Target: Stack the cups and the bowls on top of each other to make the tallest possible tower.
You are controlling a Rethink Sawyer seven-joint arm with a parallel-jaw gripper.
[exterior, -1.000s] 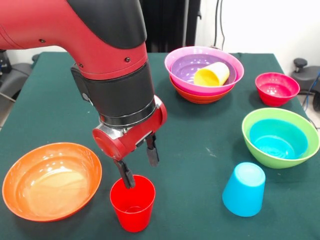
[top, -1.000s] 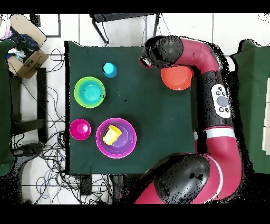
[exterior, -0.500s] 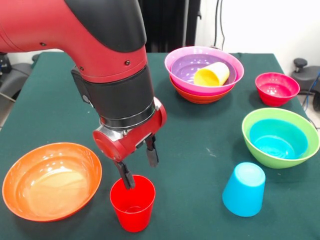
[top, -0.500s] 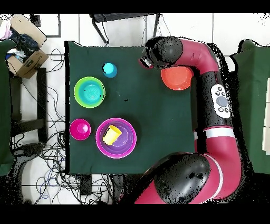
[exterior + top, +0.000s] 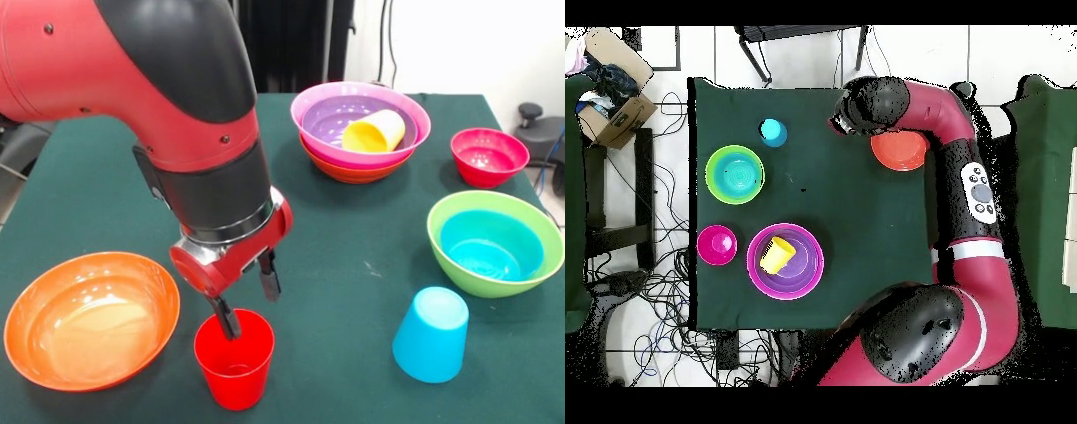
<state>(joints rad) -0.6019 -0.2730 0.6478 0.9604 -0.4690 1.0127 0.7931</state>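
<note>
- The end effector (image 5: pixel 247 296) hangs over the red cup (image 5: pixel 234 358) at the near edge of the bench (image 5: pixel 106 177). Its two black fingers are parted: one finger (image 5: pixel 225 318) reaches down inside the cup at the rim, the other (image 5: pixel 268 276) stands outside, above the far rim. The cup wall lies between them; a firm clamp cannot be confirmed.
- The red cup stands upright, mouth up, just right of the empty orange bowl (image 5: pixel 91 320).
- The light blue cup (image 5: pixel 431 334) sits inverted at near right, just in front of the lime green bowl (image 5: pixel 495 243), which holds a small blue bowl (image 5: pixel 491 246).
- The small crimson bowl (image 5: pixel 489 156) stands alone at far right.
- The tower (image 5: pixel 360 132) stands at far centre: an orange bowl lowest, then magenta, then purple, with the yellow cup (image 5: pixel 374 132) lying on its side within.
</note>
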